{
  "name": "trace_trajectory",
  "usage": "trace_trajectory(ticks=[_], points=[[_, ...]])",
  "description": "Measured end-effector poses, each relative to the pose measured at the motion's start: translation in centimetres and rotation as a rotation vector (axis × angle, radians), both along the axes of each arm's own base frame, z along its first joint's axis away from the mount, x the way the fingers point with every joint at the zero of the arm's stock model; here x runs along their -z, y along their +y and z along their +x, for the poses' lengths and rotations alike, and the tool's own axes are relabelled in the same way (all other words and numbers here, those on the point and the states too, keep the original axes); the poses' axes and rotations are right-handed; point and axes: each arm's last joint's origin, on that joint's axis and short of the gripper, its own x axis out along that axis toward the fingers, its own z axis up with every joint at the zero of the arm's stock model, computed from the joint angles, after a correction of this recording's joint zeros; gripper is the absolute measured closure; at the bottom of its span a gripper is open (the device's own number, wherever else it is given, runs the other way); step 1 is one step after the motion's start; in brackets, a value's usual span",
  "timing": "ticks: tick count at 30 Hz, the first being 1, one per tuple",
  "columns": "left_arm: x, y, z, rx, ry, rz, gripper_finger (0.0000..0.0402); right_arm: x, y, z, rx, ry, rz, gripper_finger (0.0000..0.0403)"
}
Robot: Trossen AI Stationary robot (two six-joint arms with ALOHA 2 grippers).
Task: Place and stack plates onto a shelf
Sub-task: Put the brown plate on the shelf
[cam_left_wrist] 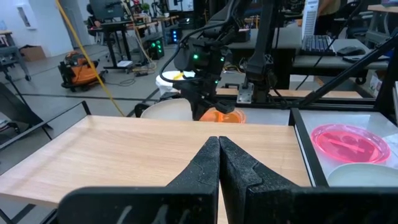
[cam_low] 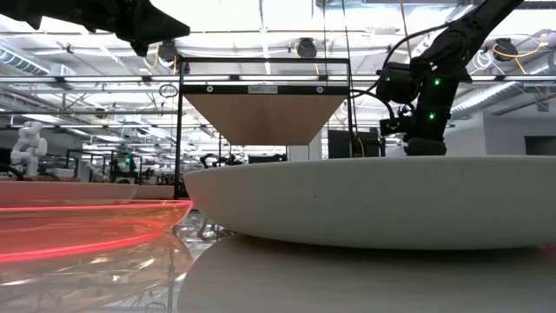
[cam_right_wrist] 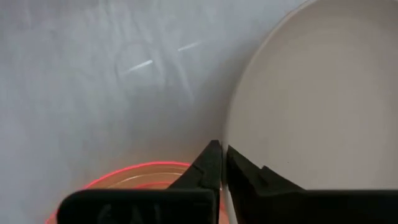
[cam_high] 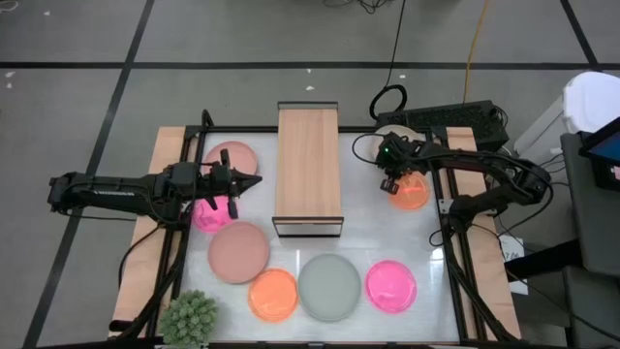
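Plates lie mostly along the lower frame; left gripper [cam_high: 254, 181], fingers pressed together, sits mid-left beside the bare shelf [cam_high: 308, 165]. Upper right, right gripper [cam_high: 392, 184], apparently closed, is on the off-white plate's rim, beside an orange plate [cam_high: 410, 191].

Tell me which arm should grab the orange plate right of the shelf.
Right. Its end effector, shut, is on the off-white plate's rim, right beside that orange plate, while the left end effector sits across the shelf, above the hot pink plate.
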Motion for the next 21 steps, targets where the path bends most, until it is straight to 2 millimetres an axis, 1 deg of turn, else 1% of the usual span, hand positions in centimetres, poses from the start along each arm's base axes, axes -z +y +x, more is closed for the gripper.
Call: trace_trajectory(ticks=[4,9,11,14,17,21], points=[[0.0,0.0,0.0,0.001,0.001,0.006,0.0398,-1.1,0.6,-0.1,-0.005,-0.008,-0.066,0.0401],[0.0,0.0,0.0,0.001,0.001,0.007,0.0398,-3.7,2.1,-0.4,-0.035,-0.071,-0.112,0.0401],[0.0,0.0,0.0,0.001,0.001,0.007,0.0398,-5.0,2.8,-0.2,-0.055,-0.103,-0.132,0.0402],[-0.1,0.0,0.0,0.001,-0.005,0.007,0.0398,-6.9,4.1,0.3,-0.116,-0.101,-0.18,0.0402],[-0.3,0.0,0.0,0.0,-0.026,0.007,0.0398,-9.1,5.2,1.1,-0.19,-0.114,-0.218,0.0402],[-0.3,0.0,0.0,0.0,-0.035,0.005,0.0398,-12.6,6.3,2.6,-0.279,-0.181,-0.262,0.0402]])
